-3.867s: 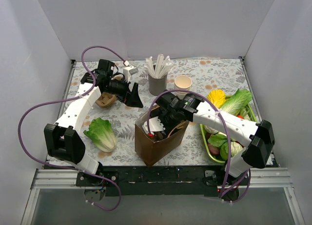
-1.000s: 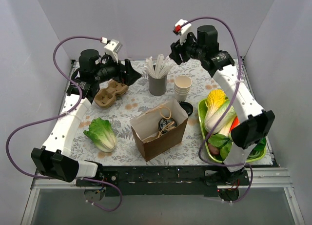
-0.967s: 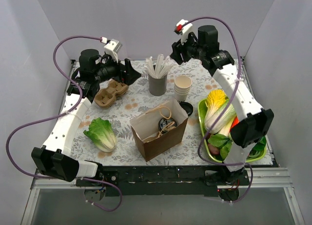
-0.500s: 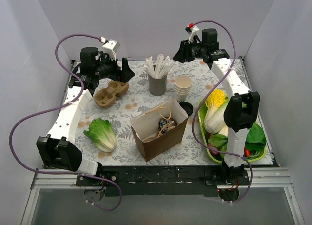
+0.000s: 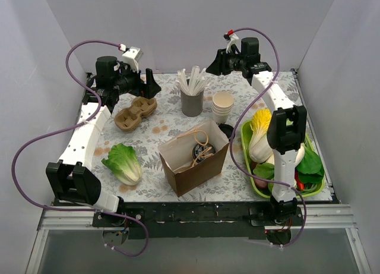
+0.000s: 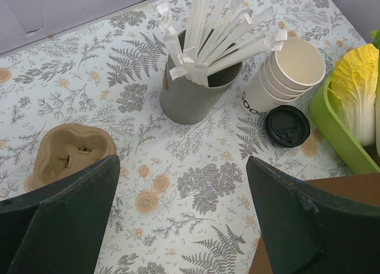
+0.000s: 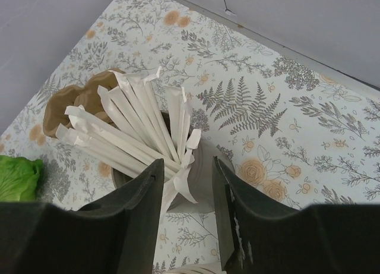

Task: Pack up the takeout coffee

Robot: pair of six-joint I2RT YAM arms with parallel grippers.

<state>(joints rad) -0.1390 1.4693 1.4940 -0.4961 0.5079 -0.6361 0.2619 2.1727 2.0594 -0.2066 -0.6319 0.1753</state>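
Observation:
The takeout coffee (image 5: 198, 151) stands inside the open brown paper bag (image 5: 205, 170) at the table's middle. Only its round black lid shows, under the bag's looped handles. My right gripper (image 5: 212, 65) (image 7: 187, 194) hovers high at the back, over the grey cup of white sticks (image 7: 205, 173). Its jaws stand a little apart with nothing between them. My left gripper (image 5: 150, 84) (image 6: 184, 226) hangs wide open and empty at the back left, above the bare tablecloth.
A stack of lidless cream cups (image 5: 222, 106) (image 6: 291, 72) stands beside the grey cup (image 5: 192, 100) (image 6: 193, 95), with a loose black lid (image 5: 226, 130) (image 6: 287, 125) in front. A pulp cup carrier (image 5: 135, 112) (image 6: 71, 155), a lettuce (image 5: 123, 162) and a green vegetable tray (image 5: 246, 158) lie around the bag.
The right gripper has left the bag, risen to the back wall and narrowed its jaws. The left arm has risen further and drifted slightly back.

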